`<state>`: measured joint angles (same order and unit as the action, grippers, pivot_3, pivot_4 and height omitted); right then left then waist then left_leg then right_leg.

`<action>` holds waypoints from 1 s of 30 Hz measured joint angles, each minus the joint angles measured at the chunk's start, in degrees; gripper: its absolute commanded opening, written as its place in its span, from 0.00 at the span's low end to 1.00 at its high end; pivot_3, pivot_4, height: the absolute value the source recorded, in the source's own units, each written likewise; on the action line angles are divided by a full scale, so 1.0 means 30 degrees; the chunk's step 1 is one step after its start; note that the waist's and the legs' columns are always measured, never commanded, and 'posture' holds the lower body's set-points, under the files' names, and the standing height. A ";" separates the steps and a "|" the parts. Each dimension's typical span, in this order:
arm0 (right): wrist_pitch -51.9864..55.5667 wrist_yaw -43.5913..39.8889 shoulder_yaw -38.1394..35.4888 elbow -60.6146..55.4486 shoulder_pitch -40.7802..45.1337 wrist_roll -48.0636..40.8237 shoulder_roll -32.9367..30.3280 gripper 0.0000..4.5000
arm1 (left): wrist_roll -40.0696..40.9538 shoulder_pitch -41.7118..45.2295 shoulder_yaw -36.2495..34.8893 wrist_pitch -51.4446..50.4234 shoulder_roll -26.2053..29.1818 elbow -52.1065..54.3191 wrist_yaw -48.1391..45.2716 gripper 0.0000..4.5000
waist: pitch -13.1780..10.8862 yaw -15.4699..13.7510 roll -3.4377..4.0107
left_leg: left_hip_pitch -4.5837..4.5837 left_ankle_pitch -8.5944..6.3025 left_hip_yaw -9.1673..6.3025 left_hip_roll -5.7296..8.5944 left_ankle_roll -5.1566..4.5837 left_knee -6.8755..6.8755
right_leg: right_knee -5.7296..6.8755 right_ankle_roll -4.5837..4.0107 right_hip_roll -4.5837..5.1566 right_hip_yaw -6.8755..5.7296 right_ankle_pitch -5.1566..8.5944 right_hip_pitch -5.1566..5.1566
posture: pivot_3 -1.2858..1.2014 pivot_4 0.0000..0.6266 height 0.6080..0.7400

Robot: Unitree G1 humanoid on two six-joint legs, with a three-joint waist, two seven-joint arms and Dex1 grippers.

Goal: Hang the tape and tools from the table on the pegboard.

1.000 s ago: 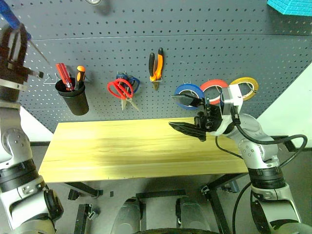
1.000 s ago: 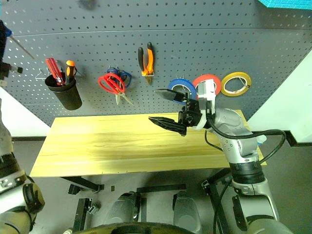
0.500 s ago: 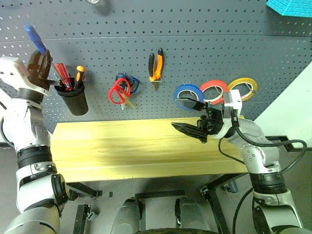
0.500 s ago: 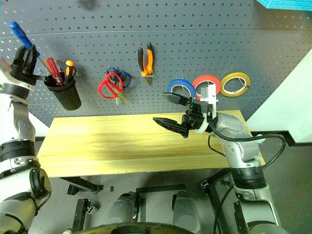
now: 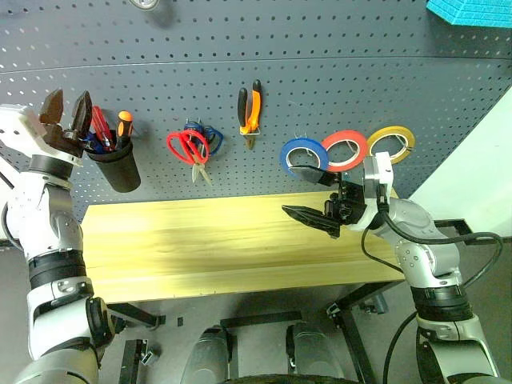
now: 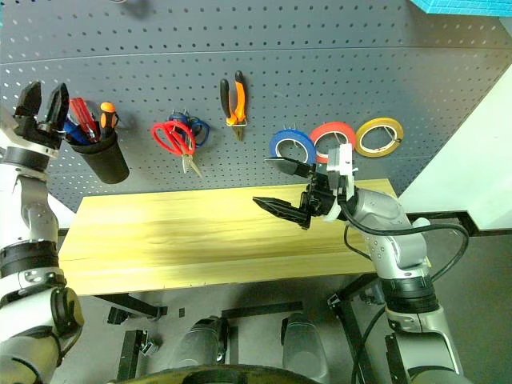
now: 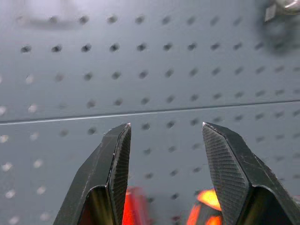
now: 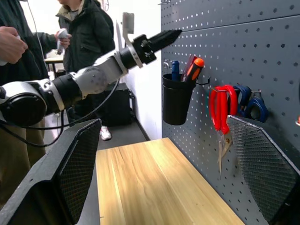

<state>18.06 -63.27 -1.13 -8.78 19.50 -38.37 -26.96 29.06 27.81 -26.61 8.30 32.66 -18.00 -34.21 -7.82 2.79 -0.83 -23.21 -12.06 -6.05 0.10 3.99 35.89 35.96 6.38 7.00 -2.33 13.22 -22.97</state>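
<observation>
**All tools on the pegboard, both claws empty**

The left gripper (image 5: 67, 106) stands with its two black fingers apart and nothing between them, raised in front of the pegboard (image 5: 336, 72). Just beside it and slightly lower hangs a black cup (image 5: 115, 164); the blue-handled screwdriver (image 6: 75, 133) stands in that cup nearest the claw, next to a red screwdriver (image 5: 100, 124) and an orange-topped screwdriver (image 5: 124, 125).

Further along the board from the left claw hang the red-handled scissors (image 5: 186, 147), overlapping a pair of blue-handled scissors (image 5: 210, 135) behind them. Beyond those, higher up, hang the pliers (image 5: 250, 108).

The right gripper (image 5: 308, 194) is spread wide, empty, hovering above the far end of the table (image 5: 200, 248) and pointing across toward the left arm. The blue tape roll (image 5: 303, 154) hangs on the pegboard just behind its upper finger, with a red roll (image 5: 346, 148) and a yellow roll (image 5: 391, 142) in a row beyond it.

In the right wrist view, people (image 8: 75, 28) in dark jackets stand past the table's end.
</observation>
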 measured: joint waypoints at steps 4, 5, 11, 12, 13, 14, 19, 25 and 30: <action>-0.0363 -0.0299 -0.0009 0.0012 -0.1338 0.0814 -0.1022 1.00 | 0.1808 -0.4341 0.0386 -0.2367 0.0199 0.5089 -0.1998 0.56 | -0.0001 -0.0035 0.0002 | 0.0003 -0.0001 0.0021 -0.0004 0.0000 -0.0010 | -0.0002 -0.0013 0.0000 0.0020 0.0005 -0.0013 | 0.49 0.07 1.00; -0.0713 -0.0480 0.0014 0.0009 -0.1734 0.1183 -0.1278 1.00 | 0.1989 -0.5411 0.0473 -0.2839 0.0334 0.6218 -0.2389 0.56 | 0.0001 -0.0052 0.0002 | 0.0009 -0.0001 0.0023 -0.0006 0.0001 -0.0008 | 0.0000 -0.0029 0.0000 0.0021 0.0013 -0.0010 | 0.49 0.07 1.00; -0.3637 -0.0956 -0.0018 0.2185 -0.4534 0.3719 -0.2084 1.00 | -0.0573 -1.2345 0.1910 -0.2319 0.0252 0.8503 -0.3877 0.56 | 0.0143 -0.0086 0.0157 | 0.0193 -0.0022 0.0182 -0.0046 0.0014 -0.0103 | -0.0217 -0.0052 -0.0004 0.0108 0.0054 0.0157 | 0.50 0.08 1.00; -0.4266 -0.0960 -0.0033 0.2920 -0.4843 0.4180 -0.2141 1.00 | -0.0911 -1.2929 0.2060 -0.2004 -0.0147 0.8428 -0.3883 0.56 | 0.0147 -0.0103 0.0160 | 0.0200 -0.0040 0.0211 -0.0065 0.0043 -0.0100 | -0.0246 -0.0051 -0.0004 0.0108 0.0047 0.0181 | 0.50 0.08 1.00; -0.4882 -0.0983 -0.0041 0.3571 -0.5086 0.4576 -0.2236 1.00 | -0.1253 -1.3388 0.2235 -0.1497 -0.0516 0.8238 -0.3882 0.56 | 0.0172 -0.0109 0.0175 | 0.0201 -0.0048 0.0264 -0.0096 0.0055 -0.0101 | -0.0290 -0.0050 -0.0004 0.0107 0.0046 0.0194 | 0.50 0.08 1.00; -0.5691 -0.1003 -0.0090 0.4349 -0.5382 0.5029 -0.2362 1.00 | -0.1714 -1.3884 0.2473 -0.0734 -0.0982 0.7822 -0.3876 0.56 | 0.0241 -0.0109 0.0218 | 0.0199 -0.0050 0.0346 -0.0141 0.0058 -0.0096 | -0.0340 -0.0050 -0.0004 0.0108 0.0046 0.0212 | 0.50 0.08 1.00; -0.8918 -0.0816 -0.0720 0.8604 -0.6685 0.6647 -0.2678 1.00 | -0.3895 -1.5639 0.3501 0.2670 -0.2776 0.4007 -0.3847 0.56 | 0.0342 -0.0088 0.0252 | 0.0190 -0.0064 0.0434 -0.0175 0.0025 -0.0104 | -0.0426 -0.0047 -0.0004 0.0117 0.0045 0.0217 | 0.50 0.07 1.00; -1.1445 -0.0028 -0.1452 1.2079 -0.7128 0.7705 -0.2817 1.00 | -0.5466 -1.5929 0.4105 0.6238 -0.3443 0.0301 -0.3384 0.56 | 0.0495 -0.0078 0.0309 | 0.0213 -0.0070 0.0460 -0.0230 0.0026 -0.0099 | -0.0427 -0.0046 -0.0032 0.0113 0.0044 0.0205 | 0.49 0.06 1.00; -1.2368 0.0412 -0.1478 1.3075 -0.7245 0.8188 -0.2833 1.00 | -0.5800 -1.5542 0.4246 0.7575 -0.3601 -0.1456 -0.2796 0.56 | 0.0708 -0.0032 0.0457 | 0.0188 -0.0086 0.0482 -0.0290 0.0010 -0.0091 | -0.0638 -0.0046 -0.0068 0.0061 0.0044 0.0209 | 0.49 0.04 1.00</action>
<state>-19.04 -62.03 -5.56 30.45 -2.24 -13.81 -35.46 11.66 -18.81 -13.87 31.03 21.86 -22.37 -42.60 -5.70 2.69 0.54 -22.64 -12.31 -4.61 -0.77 4.01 35.62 34.05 6.24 6.80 -2.15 13.35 -22.34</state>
